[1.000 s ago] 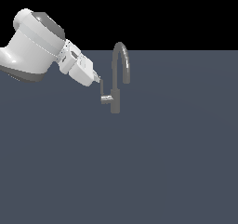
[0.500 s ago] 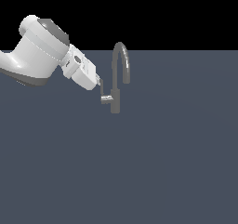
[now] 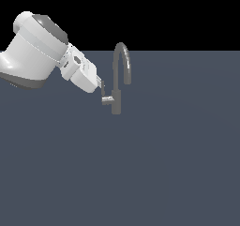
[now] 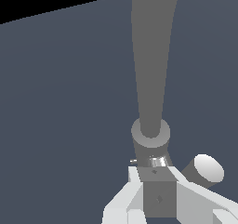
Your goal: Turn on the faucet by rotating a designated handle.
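Observation:
The grey faucet stands on the dark floor with its arched gooseneck spout above it. The handle is a thin upright lever on a short stub with a pale end jutting from the body toward the exterior view's left. My gripper comes down from the upper left, with its tips just above the stub. In the wrist view the white fingers lie close together around a grey middle. The gripper's tips sit at the thin upright lever, short of the faucet's body, with the stub's pale end beside them. The spout rises straight ahead.
The flat dark grey floor stretches all around the faucet. The big white arm link fills the upper part of the exterior view's left.
My gripper has slid a little down and toward the exterior view's right, closer to the handle stub. The handle and spout show no visible turn.

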Tool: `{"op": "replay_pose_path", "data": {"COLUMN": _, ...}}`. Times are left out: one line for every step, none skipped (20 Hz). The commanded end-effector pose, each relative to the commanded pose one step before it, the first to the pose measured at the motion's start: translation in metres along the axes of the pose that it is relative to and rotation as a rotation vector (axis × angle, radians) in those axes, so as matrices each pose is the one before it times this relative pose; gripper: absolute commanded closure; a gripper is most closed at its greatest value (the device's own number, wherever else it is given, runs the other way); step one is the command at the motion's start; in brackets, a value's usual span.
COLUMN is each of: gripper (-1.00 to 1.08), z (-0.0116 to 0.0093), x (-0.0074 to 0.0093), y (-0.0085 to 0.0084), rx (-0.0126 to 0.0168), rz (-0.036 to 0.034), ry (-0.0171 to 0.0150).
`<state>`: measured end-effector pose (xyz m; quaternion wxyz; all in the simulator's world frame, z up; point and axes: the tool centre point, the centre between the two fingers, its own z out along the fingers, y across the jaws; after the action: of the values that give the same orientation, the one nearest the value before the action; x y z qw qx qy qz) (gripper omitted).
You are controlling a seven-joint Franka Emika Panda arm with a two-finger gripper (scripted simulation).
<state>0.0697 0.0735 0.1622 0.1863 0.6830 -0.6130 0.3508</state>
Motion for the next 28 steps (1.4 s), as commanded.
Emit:
{"op": "replay_pose_path", "data": {"gripper": 1.08, "z": -0.00281, "x": 0.00621, "y": 0.00686, "rx": -0.00152, "rz": 0.00550, "ry": 0.00019}}
{"op": "replay_pose_path", "data": {"gripper": 1.08, "z": -0.00067, "x": 0.00098, "y": 0.00279, "rx": 0.00000, "rz": 0.00000, "ry": 0.00000}}
{"op": "replay_pose_path", "data": {"gripper": 1.08, "z": -0.00068, "x": 0.00098, "y": 0.00281, "rx": 0.00000, "rz": 0.00000, "ry": 0.00000}}
{"op": "replay_pose_path", "data": {"gripper": 1.08, "z": -0.00068, "x": 0.00099, "y": 0.00282, "rx": 0.00000, "rz": 0.00000, "ry": 0.00000}}
{"op": "replay_pose_path", "data": {"gripper": 1.08, "z": 0.00000, "x": 0.00000, "y": 0.00000, "rx": 0.00000, "rz": 0.00000, "ry": 0.00000}}
{"op": "replay_pose_path", "data": {"gripper": 1.08, "z": 0.00216, "x": -0.00742, "y": -0.00403, "rx": 0.00406, "rz": -0.00842, "ry": -0.00339}}
{"op": "replay_pose_path", "data": {"gripper": 1.08, "z": 0.00051, "x": 0.00000, "y": 0.00319, "rx": -0.00018, "rz": 0.00041, "ry": 0.00018}}
{"op": "replay_pose_path", "data": {"gripper": 1.08, "z": 0.00051, "x": -0.00001, "y": 0.00321, "rx": -0.00018, "rz": 0.00042, "ry": 0.00018}}
{"op": "replay_pose_path", "data": {"gripper": 1.08, "z": 0.00056, "x": 0.00010, "y": 0.00324, "rx": -0.00026, "rz": 0.00059, "ry": 0.00025}}
{"op": "replay_pose_path", "data": {"gripper": 1.08, "z": 0.00052, "x": -0.00001, "y": 0.00325, "rx": -0.00018, "rz": 0.00042, "ry": 0.00018}}
{"op": "replay_pose_path", "data": {"gripper": 1.08, "z": 0.00056, "x": 0.00010, "y": 0.00328, "rx": -0.00026, "rz": 0.00059, "ry": 0.00025}}
{"op": "replay_pose_path", "data": {"gripper": 1.08, "z": 0.00052, "x": -0.00001, "y": 0.00328, "rx": -0.00019, "rz": 0.00042, "ry": 0.00017}}
{"op": "replay_pose_path", "data": {"gripper": 1.08, "z": 0.00057, "x": 0.00009, "y": 0.00331, "rx": -0.00026, "rz": 0.00059, "ry": 0.00024}}
{"op": "replay_pose_path", "data": {"gripper": 1.08, "z": 0.00053, "x": -0.00002, "y": 0.00332, "rx": -0.00019, "rz": 0.00042, "ry": 0.00017}}
{"op": "replay_pose_path", "data": {"gripper": 1.08, "z": 0.00057, "x": 0.00008, "y": 0.00335, "rx": -0.00026, "rz": 0.00059, "ry": 0.00023}}
{"op": "replay_pose_path", "data": {"gripper": 1.08, "z": 0.00053, "x": -0.00002, "y": 0.00335, "rx": -0.00019, "rz": 0.00042, "ry": 0.00016}}
{"op": "replay_pose_path", "data": {"gripper": 1.08, "z": 0.00058, "x": 0.00008, "y": 0.00338, "rx": -0.00027, "rz": 0.00060, "ry": 0.00023}}
{"op": "replay_pose_path", "data": {"gripper": 1.08, "z": 0.00054, "x": -0.00003, "y": 0.00339, "rx": -0.00019, "rz": 0.00042, "ry": 0.00015}}
{"op": "replay_pose_path", "data": {"gripper": 1.08, "z": 0.00058, "x": 0.00007, "y": 0.00341, "rx": -0.00027, "rz": 0.00060, "ry": 0.00021}}
{"op": "replay_pose_path", "data": {"gripper": 1.08, "z": 0.00054, "x": -0.00004, "y": 0.00342, "rx": -0.00019, "rz": 0.00042, "ry": 0.00014}}
{"op": "replay_pose_path", "data": {"gripper": 1.08, "z": 0.00059, "x": 0.00006, "y": 0.00345, "rx": -0.00028, "rz": 0.00060, "ry": 0.00019}}
{"op": "replay_pose_path", "data": {"gripper": 1.08, "z": 0.00055, "x": -0.00006, "y": 0.00345, "rx": -0.00020, "rz": 0.00043, "ry": 0.00012}}
{"op": "replay_pose_path", "data": {"gripper": 1.08, "z": 0.00000, "x": 0.00000, "y": 0.00000, "rx": 0.00000, "rz": 0.00000, "ry": 0.00000}}
{"op": "replay_pose_path", "data": {"gripper": 1.08, "z": -0.01181, "x": -0.00360, "y": -0.01176, "rx": 0.02738, "rz": -0.00429, "ry": -0.00617}}
{"op": "replay_pose_path", "data": {"gripper": 1.08, "z": 0.00358, "x": -0.00217, "y": 0.00374, "rx": -0.00228, "rz": 0.00043, "ry": 0.00058}}
{"op": "replay_pose_path", "data": {"gripper": 1.08, "z": 0.00364, "x": -0.00217, "y": 0.00376, "rx": -0.00238, "rz": 0.00044, "ry": 0.00060}}
{"op": "replay_pose_path", "data": {"gripper": 1.08, "z": 0.00359, "x": -0.00219, "y": 0.00376, "rx": -0.00228, "rz": 0.00042, "ry": 0.00057}}
{"op": "replay_pose_path", "data": {"gripper": 1.08, "z": 0.00366, "x": -0.00219, "y": 0.00377, "rx": -0.00238, "rz": 0.00044, "ry": 0.00059}}
